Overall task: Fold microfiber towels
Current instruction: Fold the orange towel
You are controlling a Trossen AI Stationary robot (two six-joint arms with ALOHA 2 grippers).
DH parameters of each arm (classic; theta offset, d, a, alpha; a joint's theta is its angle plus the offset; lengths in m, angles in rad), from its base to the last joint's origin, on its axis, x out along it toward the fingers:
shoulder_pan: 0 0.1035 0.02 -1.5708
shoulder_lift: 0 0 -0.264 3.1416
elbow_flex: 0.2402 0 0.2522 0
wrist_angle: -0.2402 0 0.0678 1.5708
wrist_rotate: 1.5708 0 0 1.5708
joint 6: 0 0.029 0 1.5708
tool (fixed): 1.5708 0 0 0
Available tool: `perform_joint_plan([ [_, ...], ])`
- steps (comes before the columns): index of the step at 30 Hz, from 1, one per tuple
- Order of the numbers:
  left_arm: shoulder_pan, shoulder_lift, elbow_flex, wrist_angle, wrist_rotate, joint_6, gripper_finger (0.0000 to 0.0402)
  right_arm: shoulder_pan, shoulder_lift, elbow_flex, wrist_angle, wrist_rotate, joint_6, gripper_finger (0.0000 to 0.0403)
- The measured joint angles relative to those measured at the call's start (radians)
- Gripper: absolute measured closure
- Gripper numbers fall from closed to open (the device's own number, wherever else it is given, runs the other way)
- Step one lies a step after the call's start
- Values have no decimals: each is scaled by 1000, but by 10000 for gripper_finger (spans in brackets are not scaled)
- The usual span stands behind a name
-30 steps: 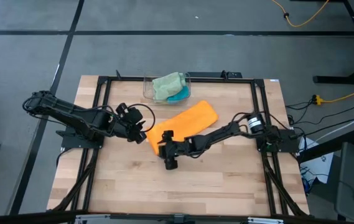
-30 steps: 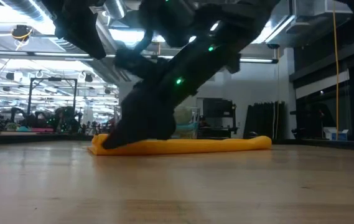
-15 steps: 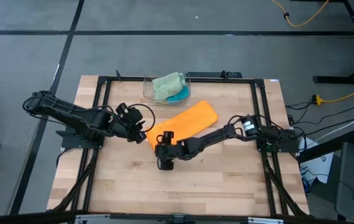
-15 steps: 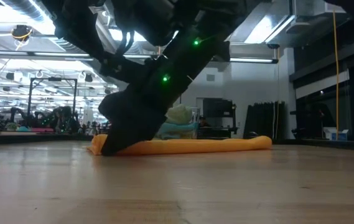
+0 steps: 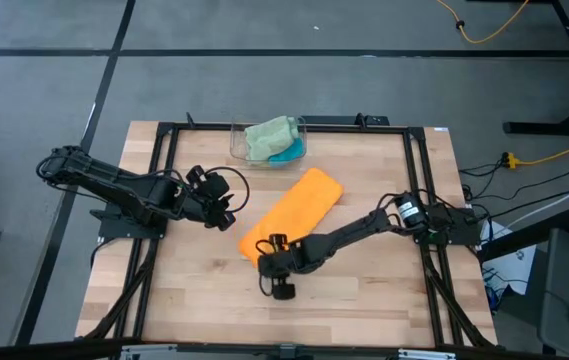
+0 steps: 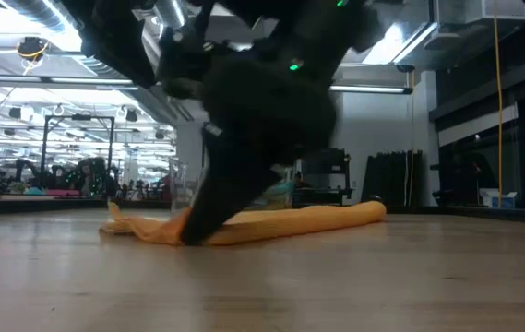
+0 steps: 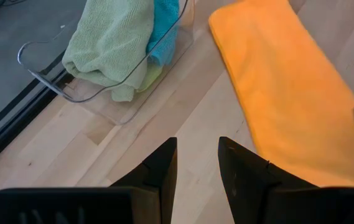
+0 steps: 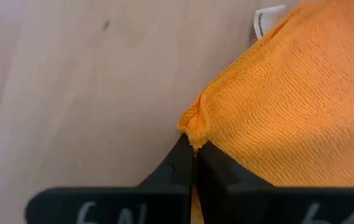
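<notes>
Orange towel (image 8: pixel 288 106) corner pinched between right gripper's (image 8: pixel 193 155) closed jaws

I work in a robotics lab, a big industrial hall rather than a home or shop. My wooden table (image 5: pixel 364 290) carries a black metal frame (image 5: pixel 164 150) bolted around its edges and stands on a grey floor (image 5: pixel 264 90) of large bare slabs. At two o'clock from the table a yellow cable (image 5: pixel 484 35) loops across that floor, and more cables (image 5: pixel 509 190) trail off at three o'clock. Looking level across the tabletop, I see an open ceiling with strip lights (image 6: pixel 22 41) and exposed ducts (image 6: pixel 22 11), and at nine o'clock more metal rigs and benches (image 6: pixel 77 157) crowded with equipment recede into the hall. Dark racks (image 6: pixel 396 180) stand at two o'clock.
</notes>
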State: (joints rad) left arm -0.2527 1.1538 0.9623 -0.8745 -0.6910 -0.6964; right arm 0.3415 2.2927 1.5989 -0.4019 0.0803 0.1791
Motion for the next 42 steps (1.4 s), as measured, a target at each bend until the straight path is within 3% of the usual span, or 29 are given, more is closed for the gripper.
perform_joint_plan([
  [9, 0, 0, 0, 3, 0, -2, 293, 89, -89, -8, -379, 108, 50, 397],
  [16, -3, 18, 0, 44, 4, 0, 293, 162, -128, -16, -623, 107, 184, 399],
  [19, -16, 53, -16, 166, 93, 67, 293, 204, -130, -21, -645, 112, 239, 398],
  [24, -80, 160, -76, 513, 373, 317, 293, 249, -131, -24, -646, 129, 306, 396],
  [27, -123, 272, -112, 716, 465, 484, 293, 254, -131, -24, -645, 131, 336, 398],
  [30, -159, 412, -123, 909, 467, 665, 293, 253, -132, -24, -650, 133, 350, 397],
  [34, -181, 561, -122, 1123, 385, 771, 293, 252, -133, -23, -652, 136, 368, 396],
  [38, -165, 656, -112, 1149, 352, 840, 293, 252, -134, -22, -652, 157, 391, 395],
  [42, -140, 695, -84, 1157, 422, 805, 291, 252, -135, -22, -651, 202, 393, 395],
])
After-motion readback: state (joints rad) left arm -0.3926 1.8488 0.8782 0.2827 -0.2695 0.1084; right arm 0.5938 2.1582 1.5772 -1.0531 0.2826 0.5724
